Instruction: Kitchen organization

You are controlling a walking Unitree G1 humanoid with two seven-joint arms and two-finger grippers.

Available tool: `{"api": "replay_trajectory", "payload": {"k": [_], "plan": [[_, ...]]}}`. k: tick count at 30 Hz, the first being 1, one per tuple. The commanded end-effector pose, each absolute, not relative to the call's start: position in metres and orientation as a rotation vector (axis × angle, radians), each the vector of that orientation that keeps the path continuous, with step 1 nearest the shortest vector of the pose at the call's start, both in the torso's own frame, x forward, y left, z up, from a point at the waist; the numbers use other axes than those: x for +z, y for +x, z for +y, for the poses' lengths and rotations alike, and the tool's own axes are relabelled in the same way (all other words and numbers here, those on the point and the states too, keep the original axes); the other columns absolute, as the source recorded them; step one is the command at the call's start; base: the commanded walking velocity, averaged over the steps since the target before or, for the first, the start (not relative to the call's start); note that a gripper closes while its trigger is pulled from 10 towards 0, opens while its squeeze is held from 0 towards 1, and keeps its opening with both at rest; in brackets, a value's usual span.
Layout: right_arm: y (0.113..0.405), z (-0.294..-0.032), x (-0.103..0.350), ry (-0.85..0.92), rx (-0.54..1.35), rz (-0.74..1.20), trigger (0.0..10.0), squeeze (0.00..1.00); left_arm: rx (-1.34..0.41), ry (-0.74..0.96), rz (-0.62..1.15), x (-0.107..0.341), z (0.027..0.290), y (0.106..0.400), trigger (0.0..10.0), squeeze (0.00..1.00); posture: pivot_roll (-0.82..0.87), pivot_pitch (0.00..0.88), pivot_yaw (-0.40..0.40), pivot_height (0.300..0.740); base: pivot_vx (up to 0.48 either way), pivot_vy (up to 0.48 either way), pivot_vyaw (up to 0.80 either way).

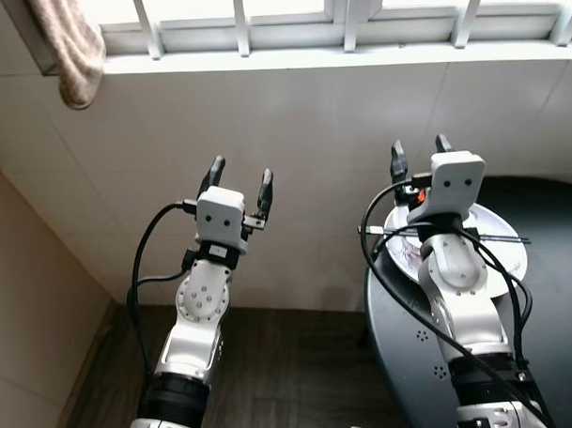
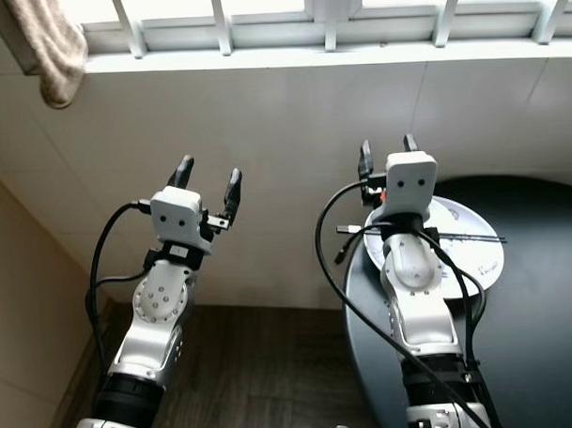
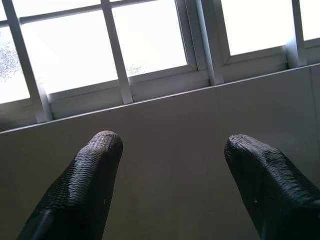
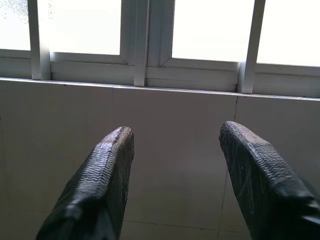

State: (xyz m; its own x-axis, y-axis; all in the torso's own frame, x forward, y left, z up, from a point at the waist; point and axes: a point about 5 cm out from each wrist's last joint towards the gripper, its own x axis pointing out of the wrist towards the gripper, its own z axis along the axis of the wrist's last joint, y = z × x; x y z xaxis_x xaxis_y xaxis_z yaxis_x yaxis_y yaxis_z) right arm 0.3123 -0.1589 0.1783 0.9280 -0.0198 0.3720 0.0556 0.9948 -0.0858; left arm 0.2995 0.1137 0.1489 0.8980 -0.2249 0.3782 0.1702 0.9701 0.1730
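A white plate with a pair of dark chopsticks across it lies on the round black table at the right. My right gripper is raised above the plate's far-left rim, open, nothing between its fingers. My left gripper is held up over the floor to the left of the table, also open and empty, pointing at the tiled wall. Both wrist views look past the fingertips at the wall and window.
A white tiled wall stands close ahead with a barred window above it. A beige towel hangs at the top left. Dark wood floor lies below, with a beige panel at the left.
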Motion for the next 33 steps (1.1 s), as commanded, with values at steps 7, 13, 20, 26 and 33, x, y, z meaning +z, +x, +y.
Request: {"api": "replay_trajectory", "payload": {"k": [7, 13, 20, 26, 33], "plan": [[0.314, -0.157, 0.18, -0.091, -0.032, -0.378, 10.0, 0.0, -0.202, 0.135, -0.387, 0.148, 0.116, 0.302, 10.0, 0.0, -0.08, 0.0, 0.017, 0.74, 0.0, 0.48, 0.0], [0.315, -0.157, 0.179, -0.09, -0.033, -0.373, 10.0, 0.0, -0.205, 0.134, -0.385, 0.148, 0.116, 0.302, 10.0, 0.0, -0.08, 0.0, 0.018, 0.74, 0.0, 0.48, 0.0], [0.315, -0.159, 0.177, -0.079, -0.047, -0.364, 10.0, 0.0, -0.205, 0.138, -0.403, 0.149, 0.116, 0.301, 10.0, 0.0, -0.08, 0.0, 0.019, 0.74, 0.0, 0.178, 0.0], [0.318, -0.166, 0.173, -0.045, -0.106, -0.329, 10.0, 0.0, -0.207, 0.14, -0.406, 0.149, 0.117, 0.3, 10.0, 0.0, -0.08, 0.0, 0.021, 0.74, 0.0, 0.0, -0.53], [0.319, -0.164, 0.169, -0.018, -0.088, -0.297, 10.0, 0.0, -0.208, 0.144, -0.403, 0.148, 0.117, 0.301, 10.0, 0.0, -0.08, 0.0, 0.021, 0.74, 0.0, 0.0, -0.44]]}}
